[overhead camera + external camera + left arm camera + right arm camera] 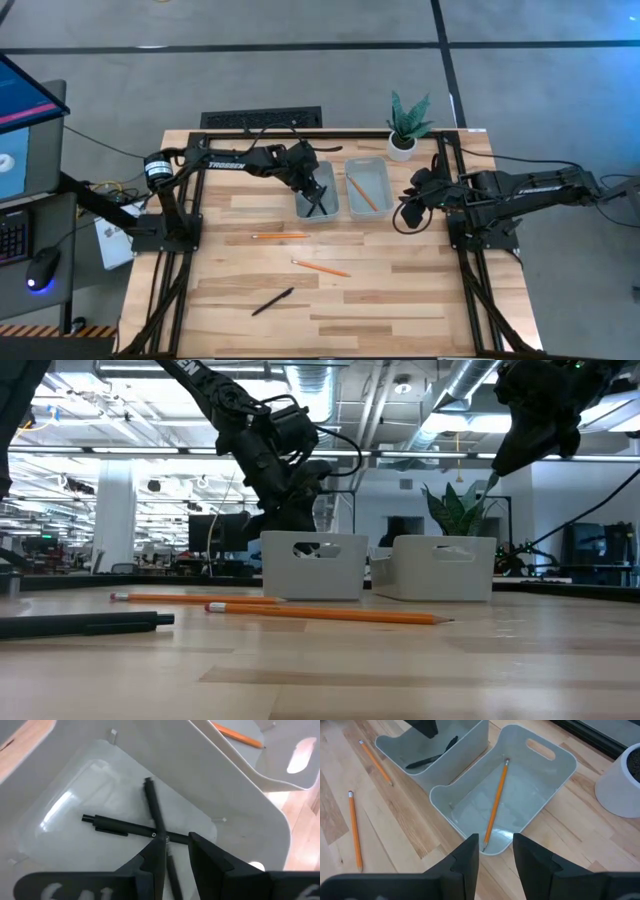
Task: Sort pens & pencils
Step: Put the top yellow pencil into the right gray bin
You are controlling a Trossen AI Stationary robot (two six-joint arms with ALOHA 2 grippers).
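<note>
Two black pens lie crossed in the left grey tray (pixel 300 203), one (pixel 125 826) under the other (pixel 154 807). My left gripper (pixel 177 854) is open at about the height of that tray's rim, its fingers on either side of the upper pen's near end. A third pen (pixel 272 301) lies on the table near the near edge. One orange pencil (pixel 495 807) lies in the right tray (pixel 386 190). Two more pencils (pixel 280 236) (pixel 321 267) rest on the table. My right gripper (pixel 496 857) is open and hovers just to the right of the right tray.
A potted plant (pixel 405 128) stands at the far edge behind the right tray. The two trays stand side by side in the table's far middle. Bare wood lies around the loose pencils and pen. A monitor and mouse sit off the table's left side.
</note>
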